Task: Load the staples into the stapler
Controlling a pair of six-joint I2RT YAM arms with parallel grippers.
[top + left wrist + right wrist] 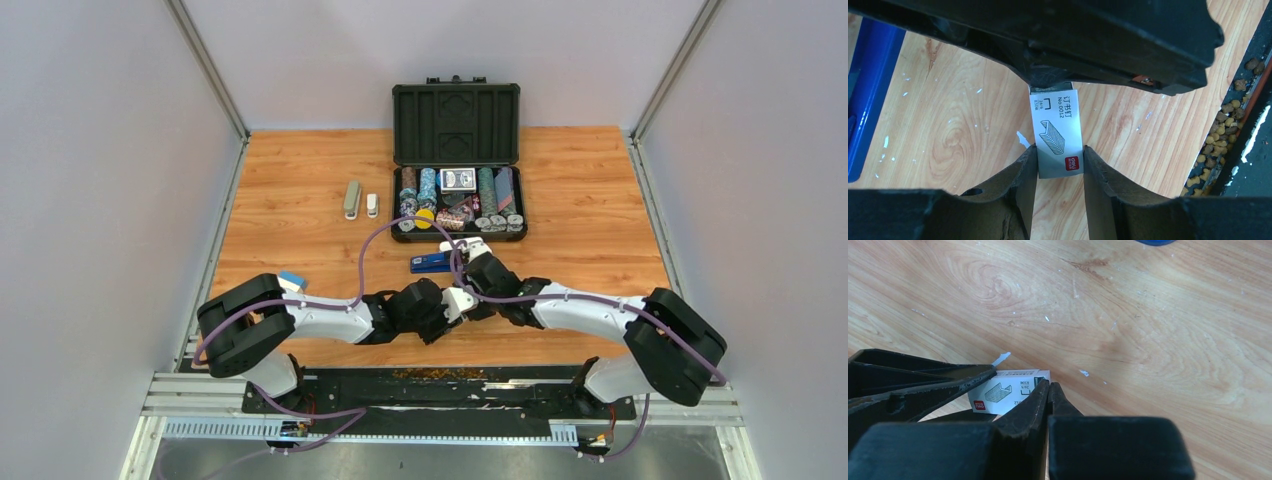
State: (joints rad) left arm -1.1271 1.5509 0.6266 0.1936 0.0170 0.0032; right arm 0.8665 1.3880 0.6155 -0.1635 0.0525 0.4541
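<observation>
Down by the near edge, at its middle, both arms meet over a little white box (1058,130) with a red mark. The left gripper (1058,155) is clamped on its sides, fingers squeezing the near end. The right gripper (1049,385) has its fingers pressed together at the box's far end. A grey sliver (1050,90) peeks out there; whether that's the staples, I cannot tell. Just beyond, mid-table (300,170), lies the blue stapler (432,263), flat and untouched. Further out toward the far-left corner sit a grey-olive stapler (352,199) and a white stapler (372,206) side by side. An open black case (457,120) of chips stands at the far edge.
</observation>
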